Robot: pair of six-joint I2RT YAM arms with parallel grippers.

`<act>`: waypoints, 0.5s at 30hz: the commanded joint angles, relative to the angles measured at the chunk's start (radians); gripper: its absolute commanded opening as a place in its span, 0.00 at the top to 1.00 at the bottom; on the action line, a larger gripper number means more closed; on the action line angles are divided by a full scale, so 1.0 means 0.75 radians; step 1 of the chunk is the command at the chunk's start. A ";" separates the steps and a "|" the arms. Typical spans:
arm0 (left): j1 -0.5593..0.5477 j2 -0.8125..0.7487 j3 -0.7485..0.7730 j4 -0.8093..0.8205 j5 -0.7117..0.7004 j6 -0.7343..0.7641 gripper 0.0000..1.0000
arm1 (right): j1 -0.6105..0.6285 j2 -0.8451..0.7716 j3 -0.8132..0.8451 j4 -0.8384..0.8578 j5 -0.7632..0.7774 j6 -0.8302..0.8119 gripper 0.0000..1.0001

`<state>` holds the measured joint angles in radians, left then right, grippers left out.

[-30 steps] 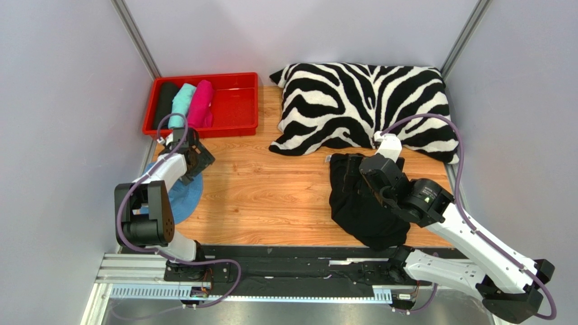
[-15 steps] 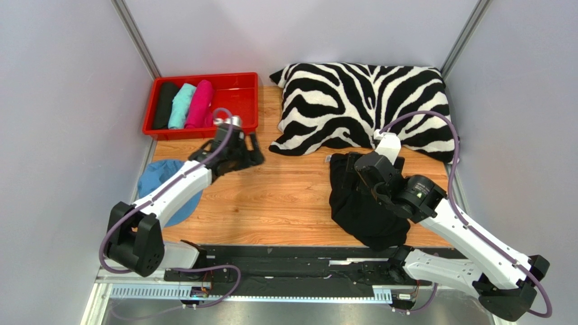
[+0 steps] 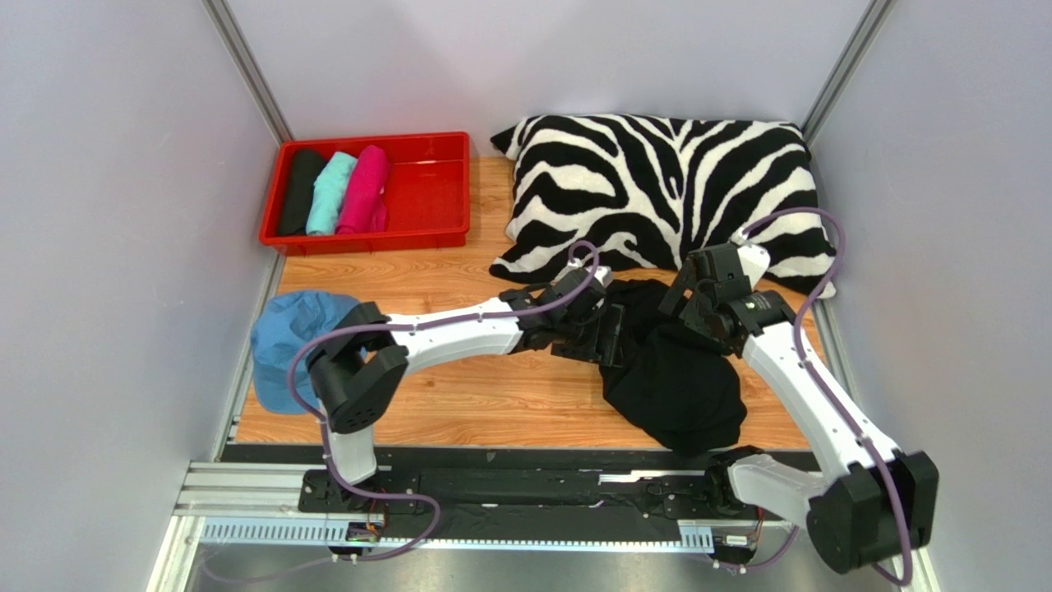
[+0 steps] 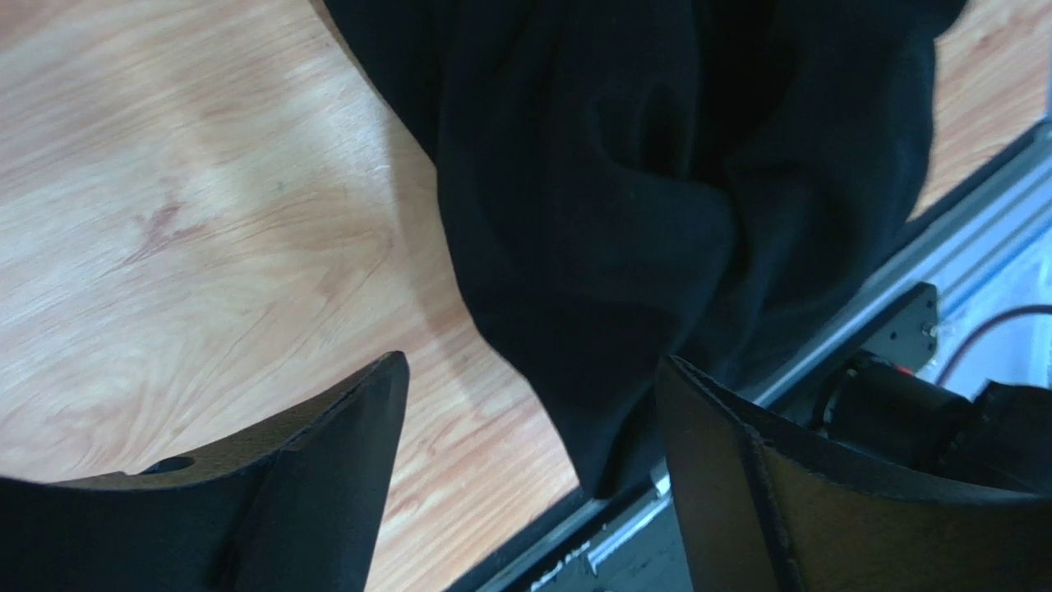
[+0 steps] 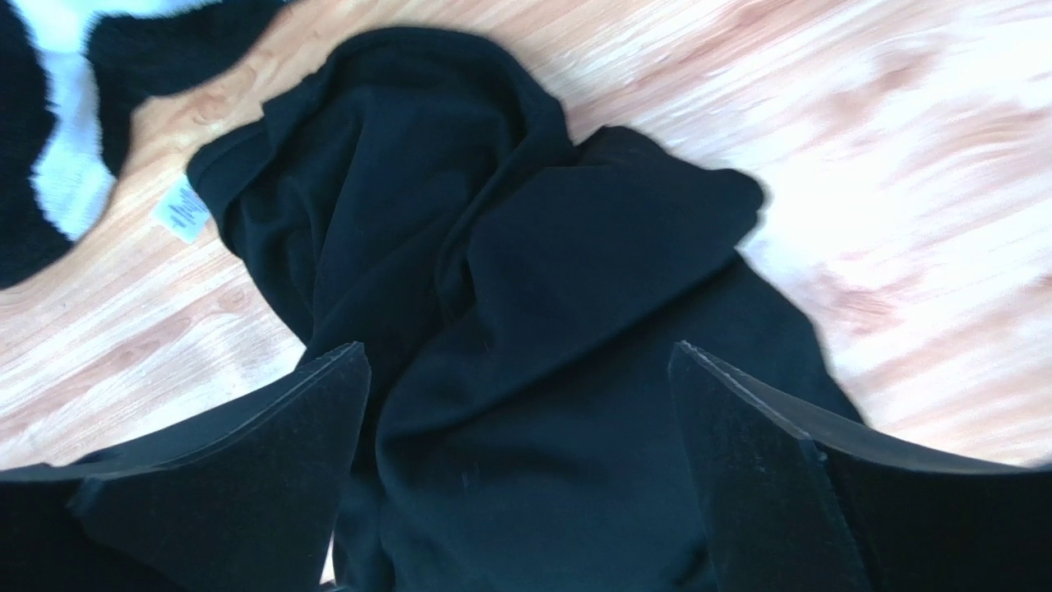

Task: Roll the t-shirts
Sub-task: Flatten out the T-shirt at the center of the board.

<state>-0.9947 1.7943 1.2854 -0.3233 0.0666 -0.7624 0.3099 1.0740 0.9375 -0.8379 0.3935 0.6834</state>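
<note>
Black t-shirt [image 3: 673, 382] lies crumpled at table's [image 3: 469, 370] 4 o'clock; left pincer [image 3: 605, 336], open at its 9, & right pincer [image 3: 706, 299], open at its 12, may pinch bunched layers, not one hem.

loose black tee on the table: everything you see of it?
The black t-shirt is soft, matte cloth, crumpled and unrolled on the table, right of centre, before the zebra pillow. A white label shows at its far edge; its near end reaches the table's front edge. The left gripper and right gripper, both open, hang over it.
</note>
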 commanded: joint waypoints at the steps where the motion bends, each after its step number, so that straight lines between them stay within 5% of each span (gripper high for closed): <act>1: -0.007 0.080 0.031 -0.037 -0.084 -0.069 0.21 | -0.047 0.173 -0.051 0.236 -0.195 -0.028 0.07; 4: -0.001 0.068 0.002 -0.025 -0.156 -0.080 0.36 | -0.047 0.323 -0.059 0.268 -0.267 -0.026 0.17; 5: 0.003 0.066 0.000 -0.033 -0.160 -0.076 0.55 | -0.045 0.349 -0.062 0.283 -0.277 -0.024 0.20; 8: 0.037 0.005 -0.067 -0.019 -0.185 -0.078 0.92 | -0.006 0.372 -0.058 0.301 -0.249 -0.019 0.38; 9: 0.058 -0.026 -0.142 0.001 -0.191 -0.086 1.00 | 0.018 0.364 -0.049 0.287 -0.224 -0.019 0.55; 12: 0.158 -0.187 -0.292 0.032 -0.191 -0.092 1.00 | 0.145 0.325 0.018 0.234 -0.128 -0.021 0.89; 15: 0.248 -0.365 -0.372 -0.035 -0.236 -0.047 1.00 | 0.280 0.323 0.136 0.138 -0.036 -0.021 1.00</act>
<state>-0.8864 1.6966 1.0538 -0.3332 -0.0490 -0.8165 0.4149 1.3548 0.9073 -0.6899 0.2787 0.6666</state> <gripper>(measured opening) 0.008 0.049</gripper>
